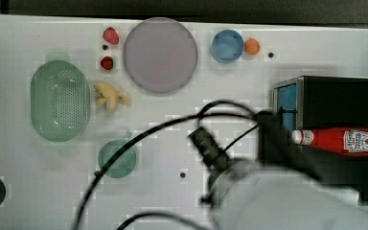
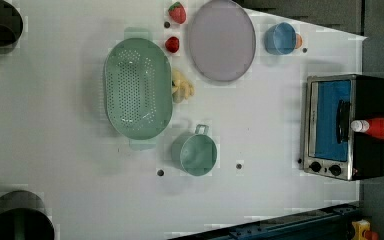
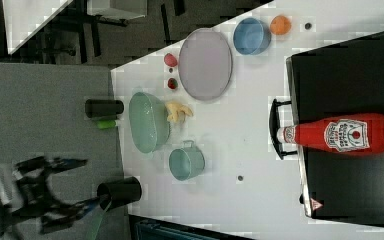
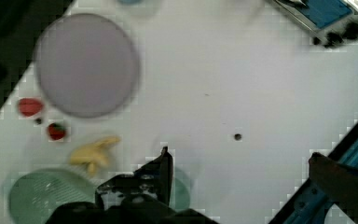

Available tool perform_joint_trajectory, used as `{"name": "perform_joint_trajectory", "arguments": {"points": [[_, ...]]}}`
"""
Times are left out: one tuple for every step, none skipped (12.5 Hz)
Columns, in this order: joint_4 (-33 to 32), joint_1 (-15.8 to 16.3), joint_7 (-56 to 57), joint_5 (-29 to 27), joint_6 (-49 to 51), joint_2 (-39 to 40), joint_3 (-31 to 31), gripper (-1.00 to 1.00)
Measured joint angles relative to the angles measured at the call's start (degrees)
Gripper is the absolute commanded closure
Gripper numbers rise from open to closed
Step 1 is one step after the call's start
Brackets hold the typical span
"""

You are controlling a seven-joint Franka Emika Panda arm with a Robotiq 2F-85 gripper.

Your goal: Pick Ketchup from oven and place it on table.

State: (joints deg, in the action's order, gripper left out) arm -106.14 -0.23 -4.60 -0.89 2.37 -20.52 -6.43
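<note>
The Ketchup (image 1: pixel 338 141) (image 2: pixel 377 127) (image 3: pixel 342 134) is a red squeeze bottle lying on its side on the black top of the oven (image 1: pixel 335 96) (image 2: pixel 330 125) (image 3: pixel 350 65), with its white cap over the oven's front edge. The oven stands at the top view's right end of the white table (image 1: pixel 249 72), door closed. My arm (image 1: pixel 268 191) reaches in from the top view's lower right, its dark front end just in front of the oven. In the wrist view my gripper (image 4: pixel 247 172) hangs open over bare table, fingers (image 4: pixel 164 168) far apart and nothing between them.
On the table's other half are a green colander (image 1: pixel 60 100), a green mug (image 1: pixel 118 159), a mauve plate (image 1: pixel 160 54), a blue bowl (image 1: pixel 227 45), an orange ball (image 1: pixel 252 46), two strawberries (image 1: pixel 110 36) and a yellow toy (image 1: pixel 110 96). Bare table lies between mug and oven.
</note>
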Motion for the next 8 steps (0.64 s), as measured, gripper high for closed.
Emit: {"name": "perform_joint_trajectory", "arguments": {"points": [[-0.84,-0.01,0.00,0.00,-2.81,2.11,-2.58,-1.00],[-1.23,-0.23,0.00,-0.11,-5.05,4.95,-5.70,-1.00],[-1.62,-0.98,0.00,-0.24,-7.88,9.20,-9.98,-1.00],[-2.41,-1.58,0.00,0.45,-11.26,12.06,-12.81,-1.00],[-2.35,-1.87,0.00,0.57,-14.27,15.27,-15.59,-1.00],[-2.35,-2.74,0.00,1.03,-16.23,17.48,-17.24,-1.00],[-2.41,-3.88,0.00,1.06,-18.59,18.76,-18.29,-1.00],[-3.41,-4.90,0.00,1.13,-23.10,18.70,-19.83,-1.00]]}}
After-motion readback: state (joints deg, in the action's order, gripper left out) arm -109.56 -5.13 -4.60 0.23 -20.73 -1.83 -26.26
